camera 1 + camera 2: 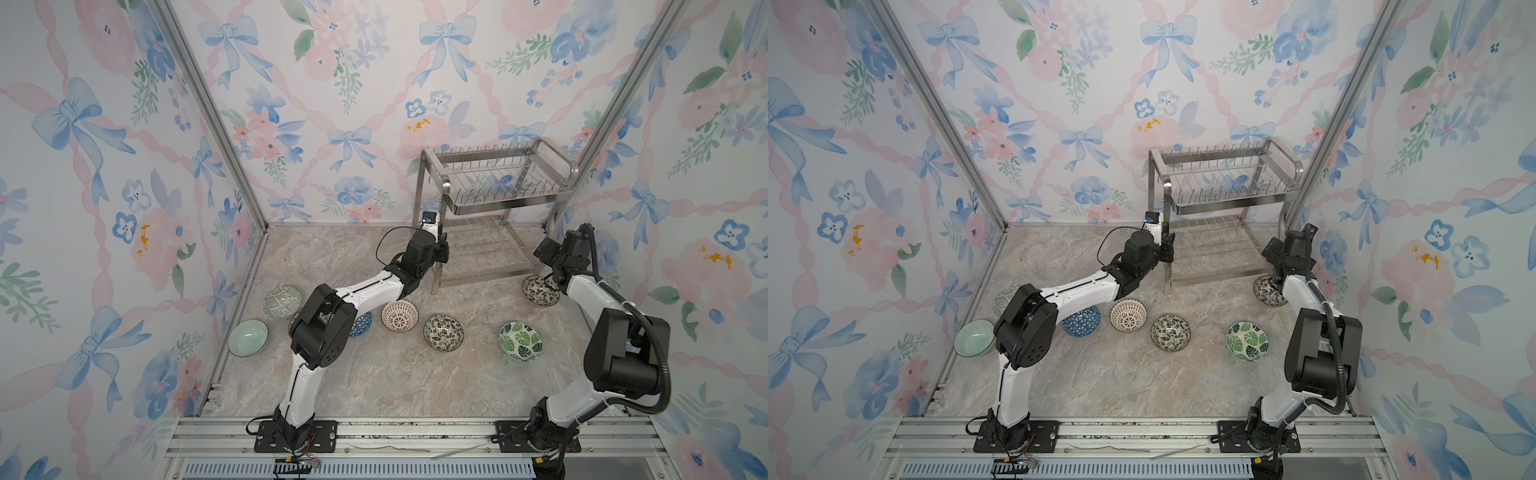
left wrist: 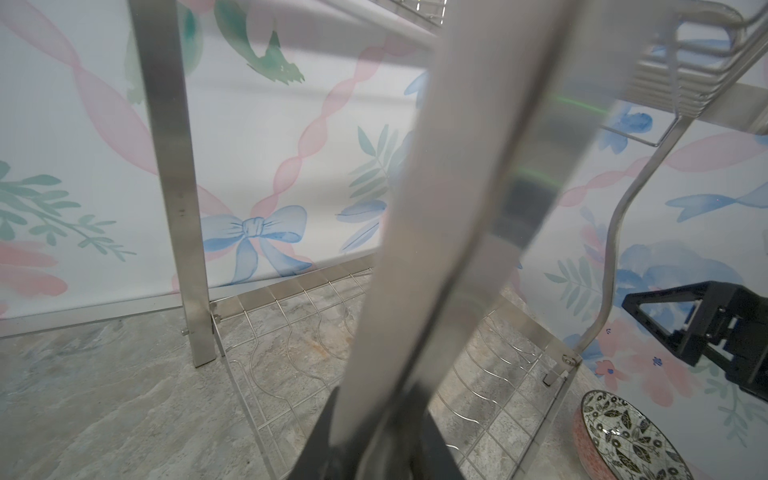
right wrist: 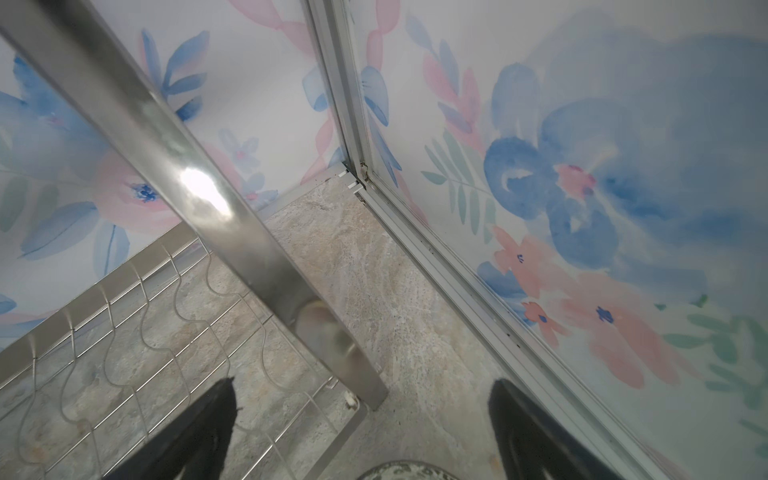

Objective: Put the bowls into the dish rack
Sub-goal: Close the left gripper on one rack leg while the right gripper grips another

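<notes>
Along the lower edge of both top views, the left arm [image 1: 365, 291] and right arm [image 1: 598, 299] are bolted to an aluminium rail [image 1: 415, 432], and the marbled table [image 1: 374, 382] stretches away from it.

Across the middle of the frame we count eight bowls, one almost hidden under the left arm's elbow, all upright on the table and outside the rack. A pale green bowl [image 1: 248, 338] sits at the left edge, with a green patterned bowl [image 1: 282, 302] just behind it. A blue-white bowl [image 1: 1081, 326] lies partly under the left arm's elbow. Then come a cream lattice bowl [image 1: 399, 316], a black-and-white leafy bowl [image 1: 443, 332] and a green leaf bowl [image 1: 520, 340], spaced apart toward the right.

Farther back, right of centre, a second leafy bowl [image 1: 534, 291] with a pinkish outside sits just beside the front right foot of the dish rack [image 1: 494, 195]. The right fingers [image 3: 195, 436] hang over it, spread wide apart. In the right wrist view we see that foot, bare table and the bowl's rim between them.

The left arm reaches to the rack's front left upright. There the left fingers [image 2: 322, 440] press against both sides of that flat steel bar, clamped on it.

The rack, two wire tiers with rows of prongs, stands at the table's far right corner, upper right of centre in the frame, against the floral back wall [image 1: 353, 104].
</notes>
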Tool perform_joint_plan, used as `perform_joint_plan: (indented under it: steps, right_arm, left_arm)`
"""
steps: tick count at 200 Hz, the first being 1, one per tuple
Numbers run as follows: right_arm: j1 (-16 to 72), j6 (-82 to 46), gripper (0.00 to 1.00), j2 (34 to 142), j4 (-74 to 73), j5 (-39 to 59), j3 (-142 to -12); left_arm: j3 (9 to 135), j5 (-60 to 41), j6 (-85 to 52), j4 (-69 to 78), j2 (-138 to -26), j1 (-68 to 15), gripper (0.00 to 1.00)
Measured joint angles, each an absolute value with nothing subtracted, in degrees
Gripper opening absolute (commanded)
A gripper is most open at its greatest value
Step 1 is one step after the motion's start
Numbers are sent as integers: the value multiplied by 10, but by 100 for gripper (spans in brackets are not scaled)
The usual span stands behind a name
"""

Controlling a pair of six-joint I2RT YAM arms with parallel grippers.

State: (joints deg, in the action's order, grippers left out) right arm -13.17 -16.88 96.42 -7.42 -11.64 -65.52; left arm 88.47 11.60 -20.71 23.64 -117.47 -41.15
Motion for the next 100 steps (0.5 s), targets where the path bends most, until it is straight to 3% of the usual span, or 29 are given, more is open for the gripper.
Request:
perform_joint_plan:
  steps: [60, 100]
  right_arm:
    - [-134, -125, 100, 1007, -147, -56, -694]
    - [-131, -119, 89, 1019, -216, -32, -688]
  left_arm:
    - [868, 107, -209, 232, -1163, -400, 25]
    - [849, 104, -209, 229, -1148, -400, 25]
